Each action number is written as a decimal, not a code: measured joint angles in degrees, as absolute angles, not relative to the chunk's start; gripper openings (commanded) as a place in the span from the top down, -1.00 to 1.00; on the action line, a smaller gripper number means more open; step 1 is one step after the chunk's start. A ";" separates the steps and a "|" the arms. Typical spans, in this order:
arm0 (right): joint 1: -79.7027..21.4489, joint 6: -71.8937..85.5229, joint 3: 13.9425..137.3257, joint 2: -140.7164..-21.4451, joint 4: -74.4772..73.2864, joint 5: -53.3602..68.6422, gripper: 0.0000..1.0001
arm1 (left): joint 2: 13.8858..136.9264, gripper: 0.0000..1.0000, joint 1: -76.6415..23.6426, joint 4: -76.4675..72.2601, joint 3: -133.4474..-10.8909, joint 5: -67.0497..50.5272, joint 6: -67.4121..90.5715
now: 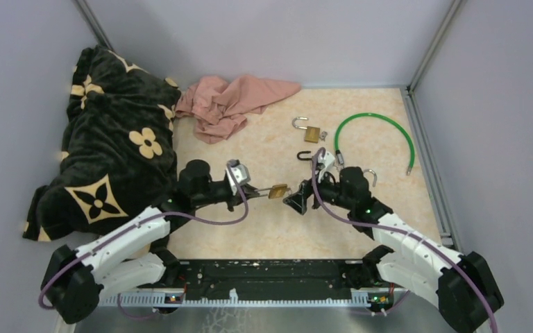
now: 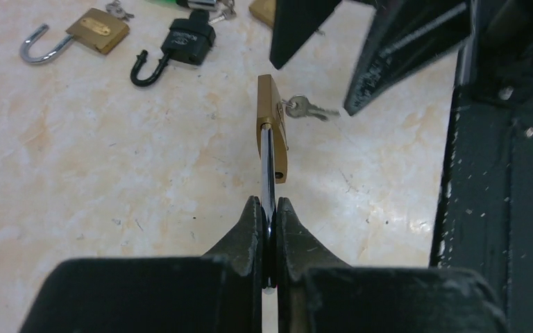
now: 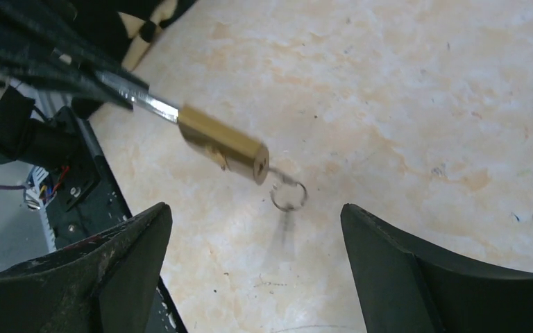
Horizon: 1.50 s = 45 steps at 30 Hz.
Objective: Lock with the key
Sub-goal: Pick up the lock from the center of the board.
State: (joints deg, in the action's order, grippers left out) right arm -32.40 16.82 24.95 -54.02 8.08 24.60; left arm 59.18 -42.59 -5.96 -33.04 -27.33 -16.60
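Observation:
A brass padlock (image 1: 277, 191) hangs in the air above the table, held level by its steel shackle (image 2: 268, 166). My left gripper (image 2: 268, 208) is shut on that shackle. From the padlock's (image 3: 222, 142) far end hangs a key ring (image 3: 289, 195), and the key (image 2: 309, 109) dangling from it is blurred in the right wrist view. My right gripper (image 3: 255, 208) stands wide open just past the padlock's (image 2: 272, 125) key end, with nothing between its fingers. From above, the right gripper (image 1: 293, 198) faces the left gripper (image 1: 257, 191) across the lock.
On the table behind lie a second brass padlock (image 1: 310, 132) with its shackle open, a black padlock (image 2: 184, 45), and a green cable (image 1: 382, 125). A pink cloth (image 1: 232, 100) and a black flowered blanket (image 1: 118, 146) fill the back left. Walls close in both sides.

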 measured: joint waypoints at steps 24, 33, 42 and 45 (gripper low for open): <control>-37.54 17.12 24.84 -64.66 41.43 49.43 0.03 | 34.48 1.00 -31.33 -22.26 -18.74 -46.19 13.61; -38.63 19.66 24.86 -64.64 44.12 52.47 0.67 | 34.44 1.00 -31.11 -24.82 -17.80 -46.83 15.84; -38.87 21.21 24.88 -64.64 44.58 54.48 1.00 | 35.35 1.00 -31.11 -26.63 -17.80 -48.77 17.61; -38.89 21.26 24.88 -64.64 45.25 54.50 1.00 | 36.42 1.00 -31.83 -27.92 -17.80 -48.71 18.63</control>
State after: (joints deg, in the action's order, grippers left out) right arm -38.89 21.26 24.88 -64.64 45.25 54.50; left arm 36.42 -31.83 -27.92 -17.80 -48.71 18.63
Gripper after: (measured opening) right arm 0.225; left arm 0.047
